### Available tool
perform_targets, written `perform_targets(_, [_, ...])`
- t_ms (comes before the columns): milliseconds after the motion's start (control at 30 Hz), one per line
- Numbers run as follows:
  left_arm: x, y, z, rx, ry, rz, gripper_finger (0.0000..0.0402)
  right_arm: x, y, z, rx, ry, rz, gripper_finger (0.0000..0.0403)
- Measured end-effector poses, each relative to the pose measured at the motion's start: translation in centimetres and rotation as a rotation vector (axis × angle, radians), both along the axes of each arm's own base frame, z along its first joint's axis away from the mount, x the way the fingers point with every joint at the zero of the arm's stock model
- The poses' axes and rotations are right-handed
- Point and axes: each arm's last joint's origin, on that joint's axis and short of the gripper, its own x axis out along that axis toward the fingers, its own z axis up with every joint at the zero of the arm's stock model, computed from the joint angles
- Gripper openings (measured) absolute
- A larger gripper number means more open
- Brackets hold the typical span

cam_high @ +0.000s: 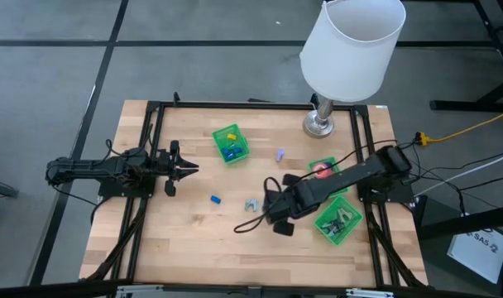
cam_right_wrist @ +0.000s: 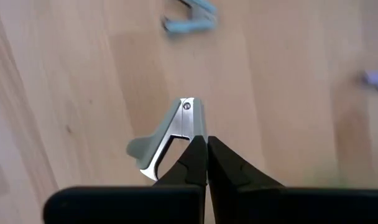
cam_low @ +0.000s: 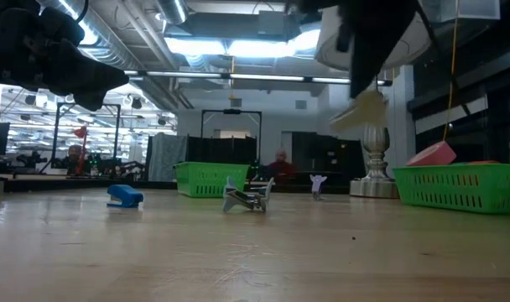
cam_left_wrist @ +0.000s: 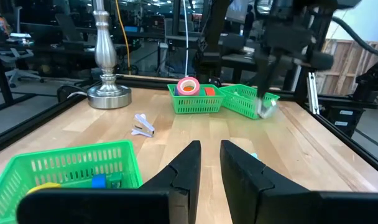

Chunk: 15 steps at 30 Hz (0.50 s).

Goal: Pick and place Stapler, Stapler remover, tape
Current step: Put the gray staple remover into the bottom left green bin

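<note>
My right gripper (cam_right_wrist: pixel 206 138) hangs above the middle of the table (cam_high: pixel 194 240), shut on a grey and silver staple remover (cam_right_wrist: pixel 167 140); the same remover (cam_left_wrist: pixel 267 107) shows in the left wrist view. A second staple remover (cam_high: pixel 251 204) and a small blue stapler (cam_high: pixel 215 199) lie on the wood. A lavender remover (cam_high: pixel 280 154) lies farther back. A pink tape roll (cam_left_wrist: pixel 188 86) sits in a green basket (cam_high: pixel 322 168). My left gripper (cam_high: pixel 191 170) waits level at the table's left, slightly open, with nothing between its fingers. My right gripper pinches the staple remover between its two fingertips (cam_right_wrist: pixel 195 149), close to the remover's riveted hinge end (cam_right_wrist: pixel 188 115). The fingers point steeply down at it from above. The remover is lifted clear of the table, and its grey handle and curved claw (cam_right_wrist: pixel 145 158) stick out to one side.
A white-shaded lamp (cam_high: pixel 351 45) stands on its metal base (cam_high: pixel 320 124) at the far edge. A green basket (cam_high: pixel 231 142) with blue and yellow pieces sits at the back middle. Another green basket (cam_high: pixel 338 219) stands at the near right. A black frame (cam_high: pixel 152 132) borders the table.
</note>
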Motion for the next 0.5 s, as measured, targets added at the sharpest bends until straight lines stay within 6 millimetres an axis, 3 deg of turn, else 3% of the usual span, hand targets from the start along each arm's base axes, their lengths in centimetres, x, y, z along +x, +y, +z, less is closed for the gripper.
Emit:
perform_targets(233, [0.0,0.0,0.0,0.0,0.0,0.0,0.0058,-4.0,-0.2,2.8,-0.032,0.113,-0.166,0.0003])
perform_targets(500, [0.0,0.0,0.0,0.0,0.0,0.0,0.0058,-7.6,1.0,4.0,-0.086,0.224,-0.341,0.0003])
